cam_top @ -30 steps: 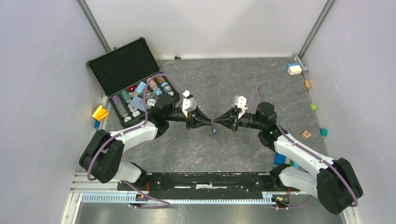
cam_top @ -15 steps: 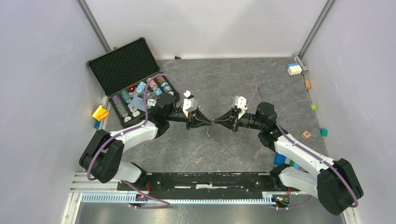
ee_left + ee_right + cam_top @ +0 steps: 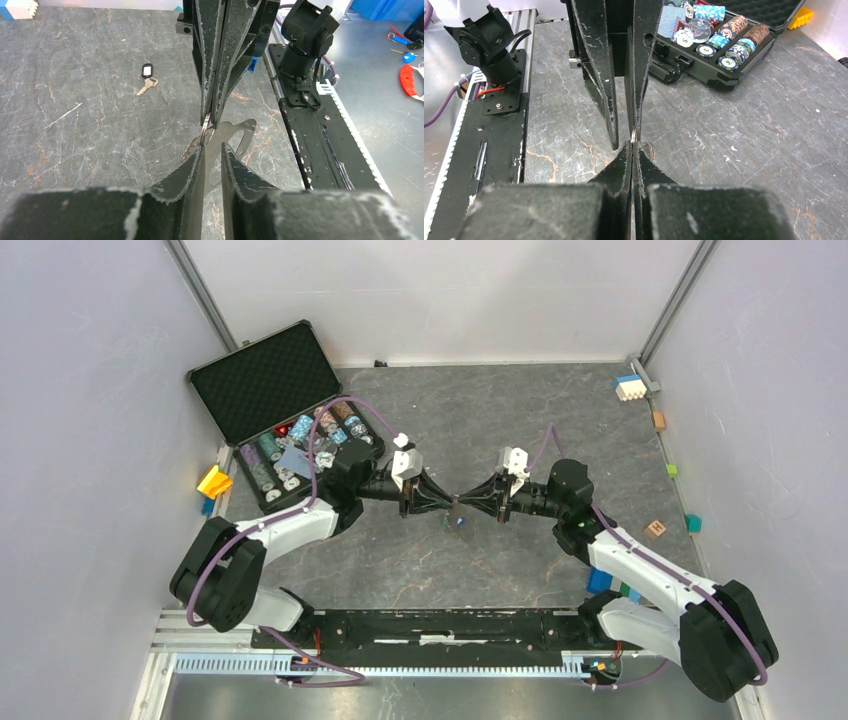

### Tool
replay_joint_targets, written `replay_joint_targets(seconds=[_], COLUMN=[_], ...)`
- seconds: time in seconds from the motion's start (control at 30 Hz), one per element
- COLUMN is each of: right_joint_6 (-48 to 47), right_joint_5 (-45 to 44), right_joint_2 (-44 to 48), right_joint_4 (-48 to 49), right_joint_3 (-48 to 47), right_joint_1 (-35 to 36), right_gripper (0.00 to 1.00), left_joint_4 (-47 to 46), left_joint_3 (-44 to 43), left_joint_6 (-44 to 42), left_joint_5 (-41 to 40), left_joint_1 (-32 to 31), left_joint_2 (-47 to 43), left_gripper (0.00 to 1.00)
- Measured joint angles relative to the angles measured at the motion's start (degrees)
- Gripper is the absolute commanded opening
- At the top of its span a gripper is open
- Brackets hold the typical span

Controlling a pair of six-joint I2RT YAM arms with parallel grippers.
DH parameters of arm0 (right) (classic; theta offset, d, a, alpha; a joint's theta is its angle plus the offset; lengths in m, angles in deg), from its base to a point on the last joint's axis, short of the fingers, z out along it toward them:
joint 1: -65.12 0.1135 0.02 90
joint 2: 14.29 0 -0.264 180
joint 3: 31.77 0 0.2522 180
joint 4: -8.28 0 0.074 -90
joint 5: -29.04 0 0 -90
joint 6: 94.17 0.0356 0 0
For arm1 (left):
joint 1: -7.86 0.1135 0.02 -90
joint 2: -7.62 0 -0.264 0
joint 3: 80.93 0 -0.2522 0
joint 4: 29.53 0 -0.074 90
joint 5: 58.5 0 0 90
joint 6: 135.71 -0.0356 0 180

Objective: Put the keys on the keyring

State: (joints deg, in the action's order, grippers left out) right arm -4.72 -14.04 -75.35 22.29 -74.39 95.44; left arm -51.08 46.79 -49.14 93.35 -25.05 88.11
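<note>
Keyring hung over the table's middle, pinched in the fully closed right gripper. The left gripper, its fingers narrowly parted and apparently empty, met it tip to tip. Beneath them the blue- and green-tagged keys had swung slightly and were seemingly threaded on. Black-tagged key lay a little right of the table's middle.

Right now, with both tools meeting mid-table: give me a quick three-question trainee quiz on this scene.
1. True or false: the black-tagged key lies on the table, clear of both tools.
2. Which shows a clear gap between its fingers, the left tool or the right tool?
3. The chip case lid is: A open, B shut, C missing.
Key: 1 true; 2 left; 3 A.
</note>
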Motion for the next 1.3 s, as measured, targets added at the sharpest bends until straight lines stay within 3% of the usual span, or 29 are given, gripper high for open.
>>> replay_joint_targets(seconds=[0.17, 0.57, 0.93, 1.07, 1.2, 1.3], right_joint_6=[-0.98, -2.75, -2.78, -2.78, -2.78, -2.8], right_joint_5=[-0.02, -0.59, -0.55, -0.55, -0.55, -0.44], right_joint_2=[0.46, 0.46, 0.24, 0.24, 0.24, 0.24], right_joint_4=[-0.17, -4.33, -4.83, -4.81, -4.83, -4.83], right_joint_3=[0.0, 0.0, 0.0, 0.0, 0.0, 0.0], right_joint_1=[0.0, 0.04, 0.04, 0.04, 0.04, 0.04], right_gripper=[0.0, 0.0, 0.0, 0.0, 0.0, 0.0], left_joint_4=[-0.57, 12.96, 11.04, 10.88, 10.71, 10.71], left_joint_3=[-0.02, -2.56, -3.39, -3.78, -4.0, -4.07], left_joint_6=[0.28, -12.28, -12.04, -11.93, -11.72, -11.37], left_joint_5=[0.85, 1.79, 1.77, 1.77, 1.75, 1.57], left_joint_1=[0.33, 0.57, 0.24, -0.52, -0.98, -0.96], left_joint_2=[0.15, -1.99, -0.57, 0.17, 0.5, 0.5], left_gripper=[0.18, 0.3, 0.33, 0.27, 0.1, 0.03])
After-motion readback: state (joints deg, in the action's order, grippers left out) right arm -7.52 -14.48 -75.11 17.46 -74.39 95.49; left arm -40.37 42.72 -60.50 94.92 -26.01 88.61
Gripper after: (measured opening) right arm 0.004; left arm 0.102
